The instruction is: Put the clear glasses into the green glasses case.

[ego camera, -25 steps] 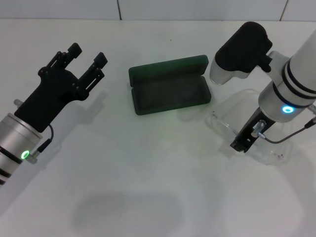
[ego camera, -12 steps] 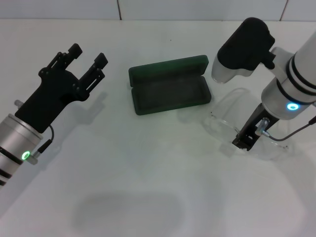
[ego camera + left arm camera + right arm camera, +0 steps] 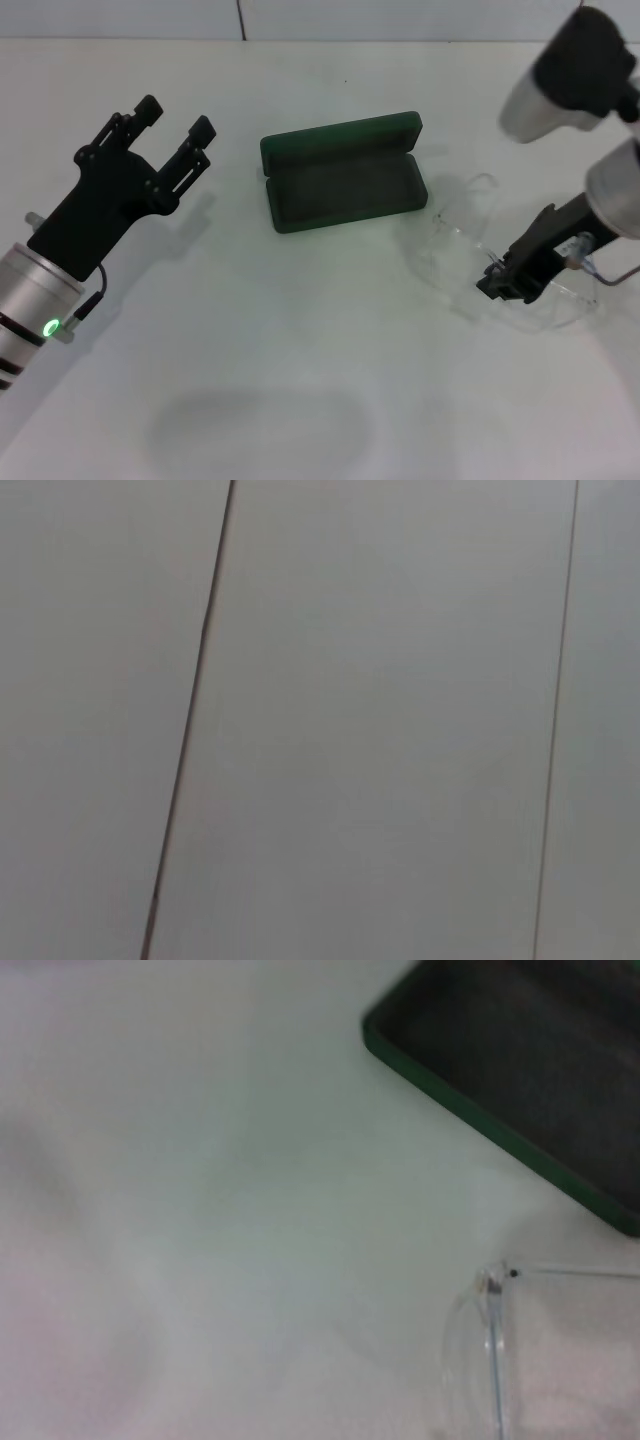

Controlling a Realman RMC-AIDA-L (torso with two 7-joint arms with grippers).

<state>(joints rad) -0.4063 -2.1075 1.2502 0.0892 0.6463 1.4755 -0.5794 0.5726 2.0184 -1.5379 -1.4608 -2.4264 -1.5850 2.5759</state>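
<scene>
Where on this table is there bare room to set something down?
The white table is bare in front of the green glasses case and between it and the left gripper. It is crowded at the right, where the right gripper holds the clear glasses.

My right gripper [image 3: 498,283] now sits higher, carrying the clear glasses [image 3: 470,250] up off the table [image 3: 300,380], tilted beside the green glasses case [image 3: 345,172].
</scene>
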